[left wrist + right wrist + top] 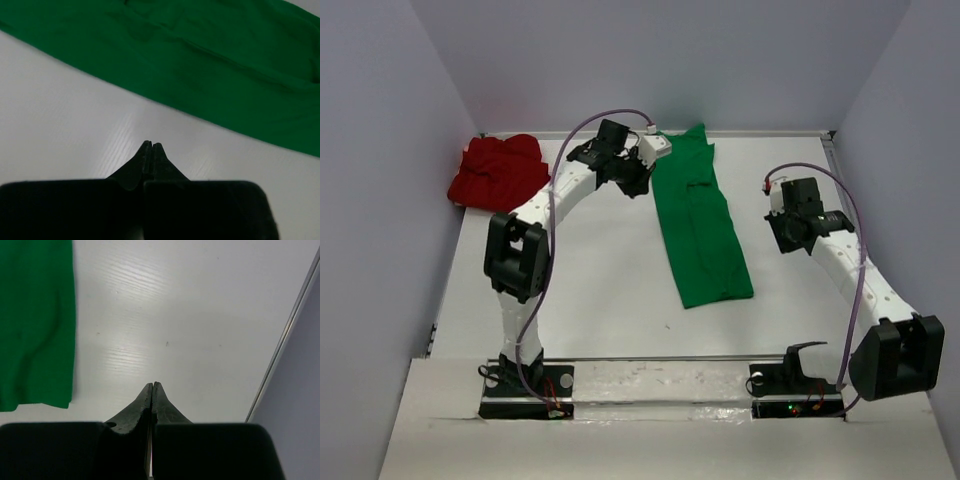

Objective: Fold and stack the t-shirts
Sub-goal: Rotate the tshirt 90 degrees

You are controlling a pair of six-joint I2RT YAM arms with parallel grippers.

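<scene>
The green t-shirt (700, 225) lies folded into a long narrow strip in the middle of the table, running from the back edge toward the front. It also shows in the left wrist view (200, 60) and the right wrist view (35, 325). The red t-shirt (498, 168) lies bunched at the back left corner. My left gripper (638, 183) is shut and empty, hovering just left of the green strip's far part; in its own view (151, 145) it is over bare table. My right gripper (788, 232) is shut and empty, right of the green shirt (153, 384).
Grey walls enclose the table on the left, back and right. A metal rail (285, 335) runs along the right edge close to my right gripper. The white table (600, 290) shows bare between the two shirts and in front of them.
</scene>
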